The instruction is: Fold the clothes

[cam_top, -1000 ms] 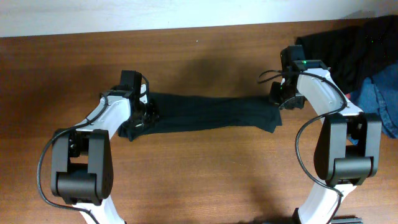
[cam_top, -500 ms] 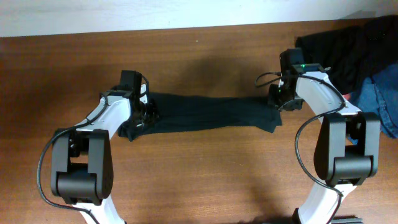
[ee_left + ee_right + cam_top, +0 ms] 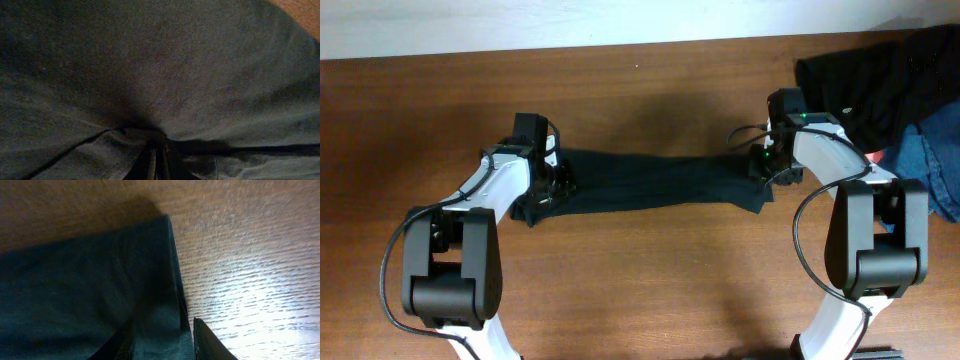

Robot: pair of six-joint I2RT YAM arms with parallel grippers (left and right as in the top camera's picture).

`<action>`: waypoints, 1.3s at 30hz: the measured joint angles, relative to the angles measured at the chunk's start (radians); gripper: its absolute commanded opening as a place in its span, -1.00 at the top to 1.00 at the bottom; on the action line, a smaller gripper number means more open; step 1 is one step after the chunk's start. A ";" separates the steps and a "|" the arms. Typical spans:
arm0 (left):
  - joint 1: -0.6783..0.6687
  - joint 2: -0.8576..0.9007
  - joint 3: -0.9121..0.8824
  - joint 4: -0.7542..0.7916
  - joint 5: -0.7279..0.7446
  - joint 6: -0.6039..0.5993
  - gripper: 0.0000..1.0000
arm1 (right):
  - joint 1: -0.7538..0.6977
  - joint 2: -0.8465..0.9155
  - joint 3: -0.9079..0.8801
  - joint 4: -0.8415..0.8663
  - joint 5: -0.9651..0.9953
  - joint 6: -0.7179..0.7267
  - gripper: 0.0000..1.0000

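Observation:
The clothes, a black T-shirt [image 3: 650, 180], lie stretched in a narrow band across the middle of the wooden table [image 3: 640, 290]. My left gripper [image 3: 557, 180] is down on its left end. In the left wrist view the fabric [image 3: 165, 65] fills the frame and bunches into the nearly closed jaws of this gripper [image 3: 160, 161]. My right gripper [image 3: 765, 168] is at the shirt's right end. Its fingers [image 3: 207, 340] stand apart astride the shirt's edge [image 3: 165, 280], with cloth lying loose between them in the right gripper [image 3: 162, 341].
A heap of dark clothing [image 3: 880, 70] lies at the back right corner, with a blue denim piece [image 3: 932, 160] beside it near the right arm's base. A pale strip [image 3: 570, 20] runs along the table's far edge.
My right gripper's jaws have widened on the shirt's right end and the wrist has shifted slightly toward me. The left arm and the shirt lie as before.

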 measured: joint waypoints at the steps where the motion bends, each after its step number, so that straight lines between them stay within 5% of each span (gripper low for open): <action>1: 0.000 0.000 0.000 0.000 0.000 0.000 0.85 | 0.000 0.000 -0.005 0.005 0.000 -0.002 0.45; 7: 0.000 0.000 0.000 0.000 0.000 0.000 0.85 | 0.000 0.000 -0.010 0.011 -0.004 -0.014 0.92; 39: 0.000 0.000 0.000 0.001 0.003 0.000 0.84 | 0.000 0.000 0.051 0.005 -0.003 -0.029 0.92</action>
